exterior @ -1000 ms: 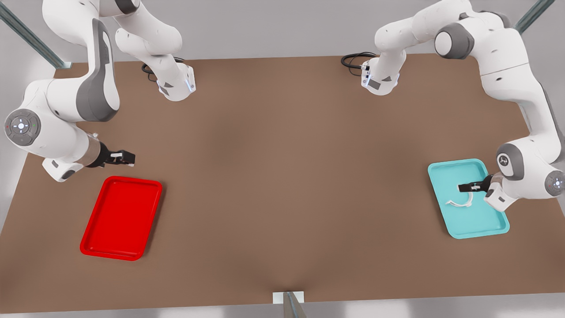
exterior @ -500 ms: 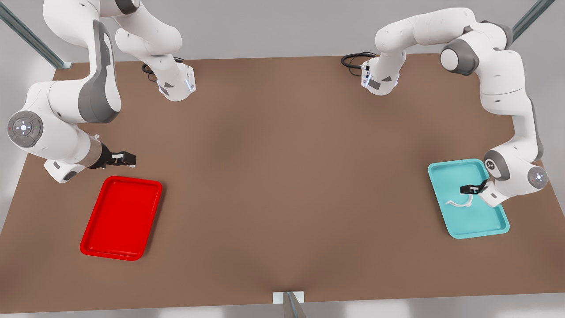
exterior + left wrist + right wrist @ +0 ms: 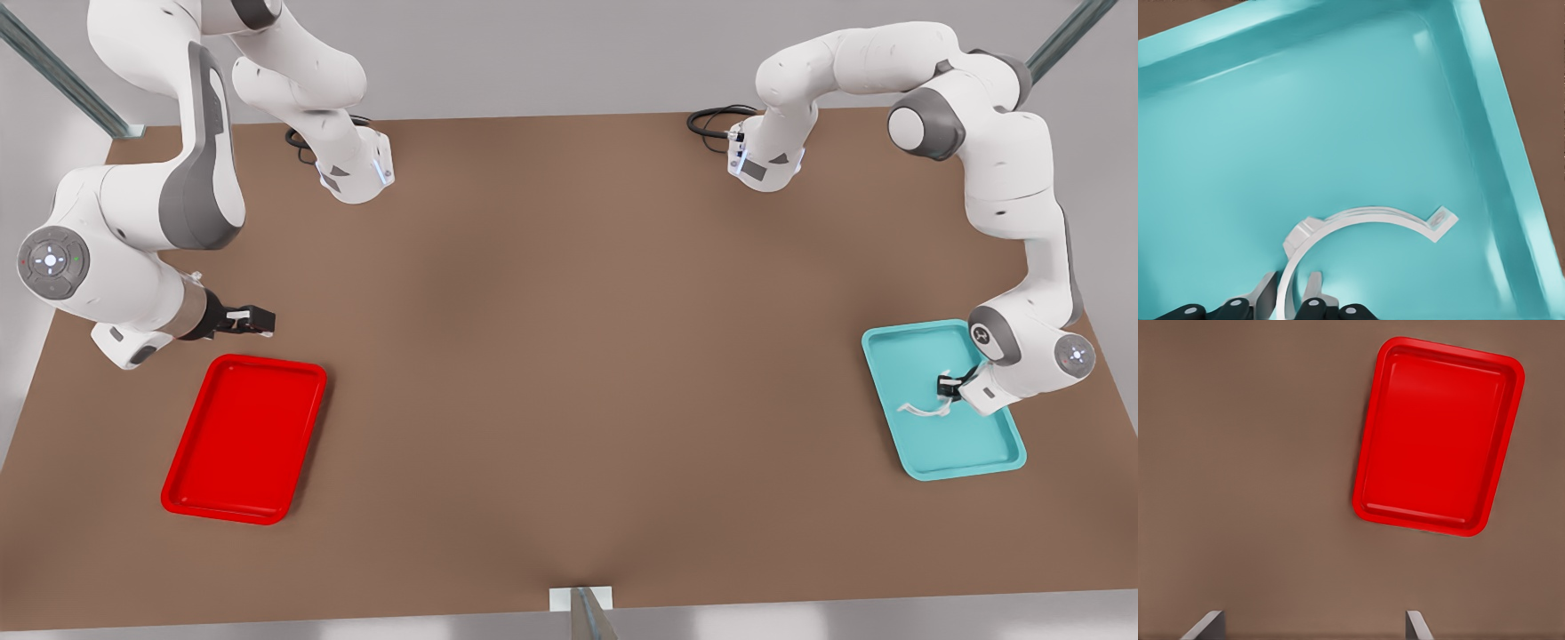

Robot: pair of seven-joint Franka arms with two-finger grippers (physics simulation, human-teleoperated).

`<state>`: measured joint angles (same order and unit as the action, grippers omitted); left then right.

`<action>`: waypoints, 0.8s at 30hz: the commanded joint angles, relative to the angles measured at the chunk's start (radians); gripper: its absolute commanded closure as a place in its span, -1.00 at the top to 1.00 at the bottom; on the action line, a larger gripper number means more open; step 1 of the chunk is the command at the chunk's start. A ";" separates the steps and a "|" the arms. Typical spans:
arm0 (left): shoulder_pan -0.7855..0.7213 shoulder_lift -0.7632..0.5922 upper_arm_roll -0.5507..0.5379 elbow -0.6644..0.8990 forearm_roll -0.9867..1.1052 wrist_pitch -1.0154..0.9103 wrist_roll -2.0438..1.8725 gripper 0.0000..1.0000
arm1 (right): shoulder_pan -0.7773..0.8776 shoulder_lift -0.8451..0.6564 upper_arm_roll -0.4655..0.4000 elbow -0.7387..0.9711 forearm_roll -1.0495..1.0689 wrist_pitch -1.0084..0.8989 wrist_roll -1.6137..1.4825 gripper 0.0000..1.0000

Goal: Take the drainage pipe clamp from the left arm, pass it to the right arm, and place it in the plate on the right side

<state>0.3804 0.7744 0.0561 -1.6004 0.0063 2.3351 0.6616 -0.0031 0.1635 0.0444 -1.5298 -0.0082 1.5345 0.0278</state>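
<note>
The white drainage pipe clamp [image 3: 925,411] [image 3: 1365,217] lies flat in a teal tray [image 3: 902,351] [image 3: 1338,100] on the front view's right. My left gripper [image 3: 946,388] [image 3: 1289,295] is down in that tray, its two fingers [image 3: 1313,288] drawn close on either side of the clamp's band near one end. On the front view's left, my right gripper [image 3: 256,321] hangs open over bare table, just beyond the far short rim of the red plate [image 3: 243,438] [image 3: 1439,433]. Nothing lies in the plate.
The brown table [image 3: 569,356] spreads wide between the two trays. Both arm bases [image 3: 356,173] stand at the far edge with black cables. A small white bracket [image 3: 581,598] sits at the near edge.
The left arm has folded down and lowered its gripper onto the clamp in the teal tray. The right arm has barely shifted.
</note>
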 commanded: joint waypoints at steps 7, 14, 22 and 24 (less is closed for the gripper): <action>0.002 0.003 -0.001 0.000 -0.005 0.003 0.102 -0.25 | 0.002 -0.001 0.000 -0.004 -0.003 -0.004 -0.003 1.00; 0.015 0.006 0.002 0.000 -0.005 -0.019 0.087 -0.24 | 0.002 -0.001 0.000 -0.004 -0.004 -0.002 -0.003 1.00; 0.017 0.005 0.011 0.000 -0.003 -0.054 0.085 -0.55 | 0.002 -0.001 0.000 -0.004 -0.004 -0.004 -0.005 1.00; 0.015 0.005 0.011 0.002 0.000 -0.054 0.067 -0.57 | 0.002 -0.001 0.000 -0.004 -0.004 -0.004 -0.005 1.00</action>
<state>0.3960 0.7804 0.0672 -1.5991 0.0064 2.2940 0.7254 -0.0014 0.1640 0.0444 -1.5344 -0.0126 1.5310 0.0249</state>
